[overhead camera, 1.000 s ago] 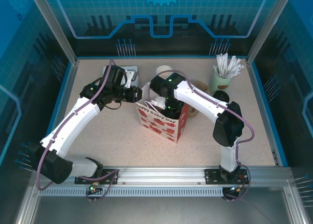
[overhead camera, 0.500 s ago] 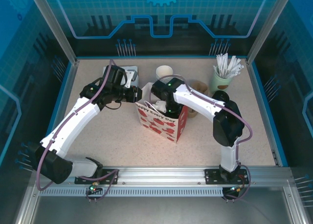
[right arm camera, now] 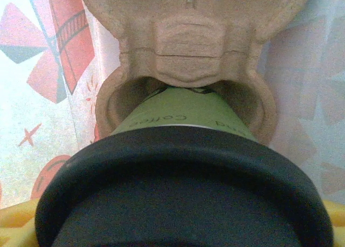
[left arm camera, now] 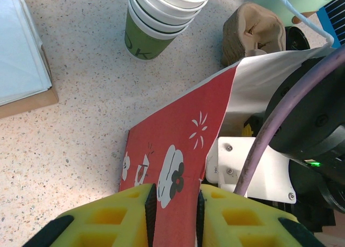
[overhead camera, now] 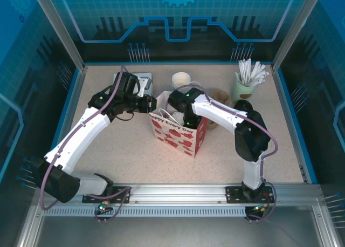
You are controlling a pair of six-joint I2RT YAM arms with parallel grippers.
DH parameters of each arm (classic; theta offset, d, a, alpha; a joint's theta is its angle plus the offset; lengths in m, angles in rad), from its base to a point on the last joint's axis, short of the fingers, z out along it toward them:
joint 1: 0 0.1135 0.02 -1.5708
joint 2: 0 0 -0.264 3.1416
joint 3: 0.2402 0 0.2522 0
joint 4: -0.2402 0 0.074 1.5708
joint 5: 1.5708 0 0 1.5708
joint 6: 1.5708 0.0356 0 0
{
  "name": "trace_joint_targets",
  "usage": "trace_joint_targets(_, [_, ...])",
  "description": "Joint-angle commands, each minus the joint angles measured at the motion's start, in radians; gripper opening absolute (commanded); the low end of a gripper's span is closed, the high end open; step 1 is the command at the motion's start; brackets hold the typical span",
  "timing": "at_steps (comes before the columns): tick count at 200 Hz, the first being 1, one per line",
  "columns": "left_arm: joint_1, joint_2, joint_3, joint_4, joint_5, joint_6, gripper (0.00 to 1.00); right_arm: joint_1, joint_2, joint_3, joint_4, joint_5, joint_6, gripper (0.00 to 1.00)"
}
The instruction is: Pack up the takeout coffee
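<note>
- Takeout coffee (right arm camera: 183,177), right wrist view: green cup with black lid, inside the paper bag (right arm camera: 43,74), base entering the ring of the pulp carrier (right arm camera: 183,42).
- Same view: yellow fingers (right arm camera: 11,228) of the right gripper (right arm camera: 172,233) flank the lid and look clamped on the cup, which sits right between them. My call: lower straight and upright, release only once the base is seated.
- Left wrist view: left gripper (left arm camera: 172,206) pinched shut on the bag's red wall, with the right arm (left arm camera: 318,123) reaching in beside it. Best to pull outward gently so the mouth is wide and the paper doesn't tear.
- Top view: right arm dips into the bag, left gripper at its rim. The takeout coffee is down inside, under the right wrist.
</note>
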Motion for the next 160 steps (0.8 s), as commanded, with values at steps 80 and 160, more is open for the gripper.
trace_joint_targets(80, [0.008,0.001,0.005,0.0,0.012,0.017,0.28,0.001,0.004,-0.031,-0.015,-0.077,-0.034,0.75])
trace_joint_targets(160, [0.008,0.005,0.012,0.003,0.019,0.014,0.3,-0.001,0.016,-0.046,-0.006,-0.065,-0.03,0.75])
